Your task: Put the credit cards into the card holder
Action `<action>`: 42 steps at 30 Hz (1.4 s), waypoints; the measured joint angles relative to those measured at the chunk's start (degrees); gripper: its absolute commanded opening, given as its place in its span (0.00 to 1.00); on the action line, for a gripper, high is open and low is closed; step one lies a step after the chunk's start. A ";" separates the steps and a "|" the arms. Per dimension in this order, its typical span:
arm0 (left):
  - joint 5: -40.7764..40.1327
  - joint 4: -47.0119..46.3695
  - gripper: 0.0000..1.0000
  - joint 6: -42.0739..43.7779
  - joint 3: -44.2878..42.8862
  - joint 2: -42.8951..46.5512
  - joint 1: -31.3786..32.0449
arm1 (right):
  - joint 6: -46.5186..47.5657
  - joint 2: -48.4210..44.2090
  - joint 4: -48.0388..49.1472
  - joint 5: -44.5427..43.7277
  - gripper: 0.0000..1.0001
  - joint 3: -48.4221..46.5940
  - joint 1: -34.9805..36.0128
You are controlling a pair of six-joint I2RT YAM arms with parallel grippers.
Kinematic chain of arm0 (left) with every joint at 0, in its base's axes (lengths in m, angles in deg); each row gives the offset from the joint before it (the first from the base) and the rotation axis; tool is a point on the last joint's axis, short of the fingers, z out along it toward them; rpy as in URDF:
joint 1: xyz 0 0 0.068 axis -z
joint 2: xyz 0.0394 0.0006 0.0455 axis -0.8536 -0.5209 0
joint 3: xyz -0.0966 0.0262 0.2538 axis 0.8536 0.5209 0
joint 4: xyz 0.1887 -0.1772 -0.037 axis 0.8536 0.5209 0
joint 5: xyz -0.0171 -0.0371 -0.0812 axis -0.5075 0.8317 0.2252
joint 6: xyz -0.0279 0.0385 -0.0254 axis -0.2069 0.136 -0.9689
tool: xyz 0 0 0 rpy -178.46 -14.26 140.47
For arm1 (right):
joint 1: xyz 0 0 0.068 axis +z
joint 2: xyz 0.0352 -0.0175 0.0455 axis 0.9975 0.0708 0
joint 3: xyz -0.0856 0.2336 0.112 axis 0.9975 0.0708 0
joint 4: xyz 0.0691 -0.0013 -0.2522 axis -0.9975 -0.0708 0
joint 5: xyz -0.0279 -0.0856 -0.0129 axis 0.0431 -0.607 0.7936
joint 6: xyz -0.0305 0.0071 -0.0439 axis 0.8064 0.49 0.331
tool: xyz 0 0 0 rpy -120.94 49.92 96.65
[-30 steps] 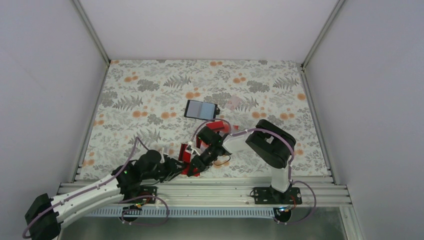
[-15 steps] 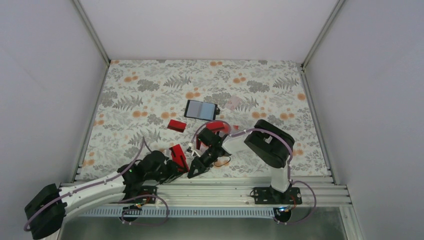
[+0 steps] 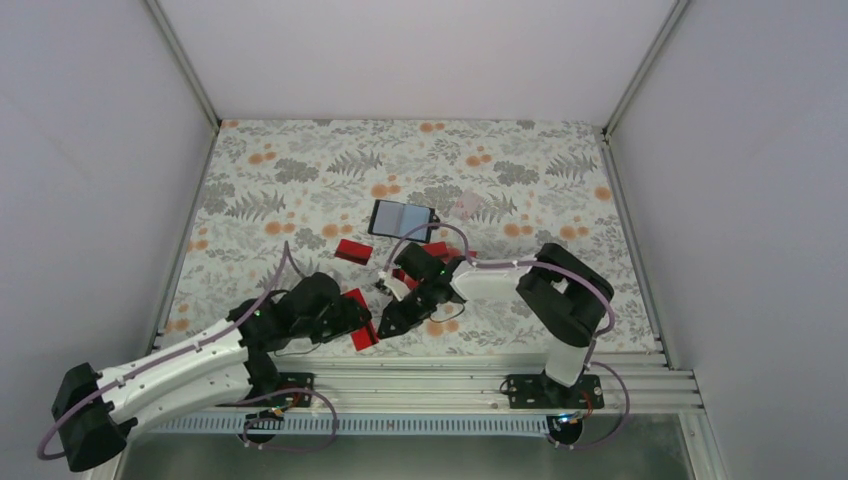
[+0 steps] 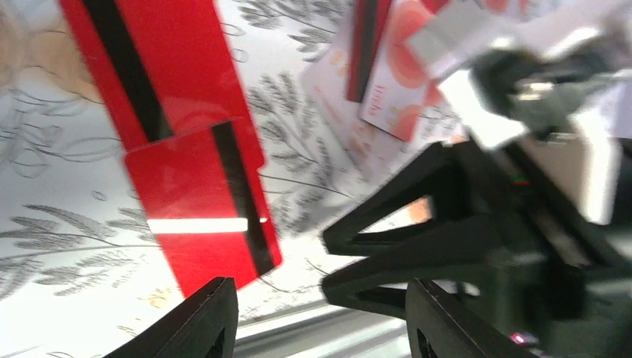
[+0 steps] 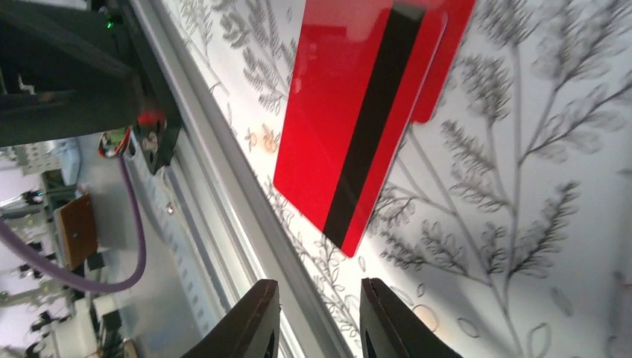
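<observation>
Near desk [image 3: 300,170] edge: left jaws spread wide, empty; right jaws narrowly parted, gripping nothing. Between them, two overlapping glossy red credit cards [image 5: 350,127], black-striped, flat. Farther back, more red ones, then the card holder [image 3: 402,219], lying open.

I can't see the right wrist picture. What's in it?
A red card with a black stripe lies on flowery cloth beside the table's metal rail, partly covering a second red card. The right gripper shows at the bottom, open and empty.
</observation>
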 measured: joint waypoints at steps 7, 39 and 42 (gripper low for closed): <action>-0.02 -1.73 0.59 9.84 -0.15 -15.10 -6.58 | -2.91 -3.45 -1.92 -6.88 0.43 0.90 -0.09; 7.67 -5.64 0.63 33.64 -7.26 -31.85 -11.34 | -33.44 -28.26 14.34 -11.41 0.65 27.89 7.65; 7.65 -5.62 0.63 33.18 -7.26 -31.85 -10.82 | -36.52 -26.99 15.96 -13.05 0.65 27.89 9.53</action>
